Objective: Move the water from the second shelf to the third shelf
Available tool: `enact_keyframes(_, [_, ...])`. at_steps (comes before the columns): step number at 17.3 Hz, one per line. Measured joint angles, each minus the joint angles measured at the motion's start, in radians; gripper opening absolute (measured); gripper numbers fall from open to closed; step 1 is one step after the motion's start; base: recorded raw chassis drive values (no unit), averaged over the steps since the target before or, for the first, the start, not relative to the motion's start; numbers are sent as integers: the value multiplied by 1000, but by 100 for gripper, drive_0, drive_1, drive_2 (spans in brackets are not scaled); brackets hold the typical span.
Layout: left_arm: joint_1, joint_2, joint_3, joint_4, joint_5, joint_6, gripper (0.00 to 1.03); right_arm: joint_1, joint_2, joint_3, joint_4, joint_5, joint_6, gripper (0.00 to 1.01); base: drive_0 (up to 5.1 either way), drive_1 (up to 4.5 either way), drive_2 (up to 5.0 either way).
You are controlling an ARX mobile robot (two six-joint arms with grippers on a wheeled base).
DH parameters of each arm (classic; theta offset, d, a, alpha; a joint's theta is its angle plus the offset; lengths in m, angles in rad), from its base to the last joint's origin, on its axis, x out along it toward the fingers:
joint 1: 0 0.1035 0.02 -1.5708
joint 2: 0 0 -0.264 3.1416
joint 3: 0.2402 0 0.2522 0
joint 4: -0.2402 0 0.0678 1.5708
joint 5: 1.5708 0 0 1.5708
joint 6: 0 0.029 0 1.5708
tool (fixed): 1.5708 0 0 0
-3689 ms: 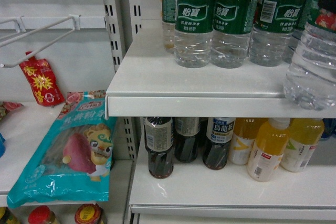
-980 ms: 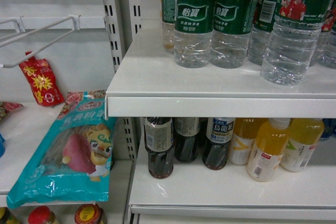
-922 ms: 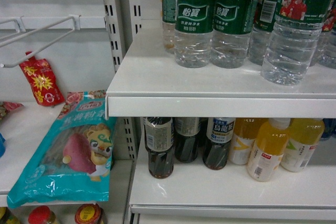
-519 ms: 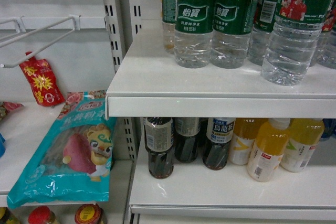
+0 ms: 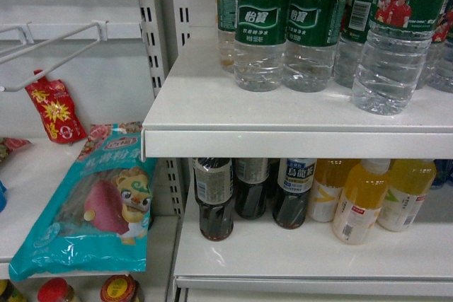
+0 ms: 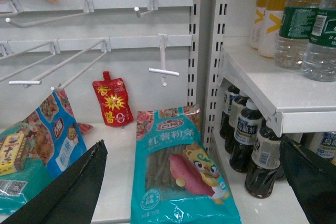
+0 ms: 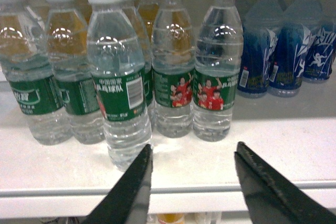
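Note:
The water, a clear ribbed bottle [image 5: 398, 47] with a green label showing red-shirted players, stands upright near the front of the upper white shelf [image 5: 212, 114], ahead of a row of similar bottles [image 5: 263, 26]. In the right wrist view this front bottle [image 7: 118, 82] shows its barcode side. My right gripper [image 7: 193, 148] is open just in front of the shelf edge, its left finger [image 7: 137, 182] below and right of the bottle, nothing between the fingers. My left gripper [image 6: 191, 145] is wide open over the side bay. Neither gripper shows in the head view.
Dark drink bottles [image 5: 216, 199] and yellow drink bottles [image 5: 361, 199] fill the shelf below. Blue-labelled bottles [image 7: 286, 51] stand right of the water. The left bay holds a teal noodle bag [image 5: 92, 203], a red pouch [image 5: 55, 109] and wire hooks [image 5: 49, 51].
Since 3.7 s ago the front water bottle has shifted left and further onto the shelf. Over the last second nothing has visibly moved.

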Motion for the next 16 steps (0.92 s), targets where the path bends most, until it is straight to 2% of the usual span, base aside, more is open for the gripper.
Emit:
enact_keyframes(1, [0, 0, 0, 0, 0, 0, 98, -25, -56, -47, -19, -26, -4, 43, 0, 0, 0])
enact_keyframes(4, [0, 0, 0, 0, 0, 0, 98, -52, -119, -87, -51, -58, -9, 32, 0, 0, 0])
enact_keyframes(6, [0, 0, 0, 0, 0, 0, 98, -83, -179, -116, -77, -99, -11, 23, 0, 0, 0])
enact_keyframes(7, [0, 0, 0, 0, 0, 0, 98, -118, -213, -134, -80, -142, -11, 17, 0, 0, 0])
enact_keyframes(8, [0, 0, 0, 0, 0, 0, 98, -142, -232, -145, -77, -159, -11, 14, 0, 0, 0])
enact_keyframes(9, [0, 0, 0, 0, -1, 0, 98, -180, -270, -171, -69, -163, -11, 2, 0, 0, 0])
enact_keyframes(11, [0, 0, 0, 0, 0, 0, 98, -171, -313, -228, -70, -181, -13, 2, 0, 0, 0])
enact_keyframes(16, [0, 0, 0, 0, 0, 0, 98, -172, -421, -306, -95, -182, -14, 2, 0, 0, 0])
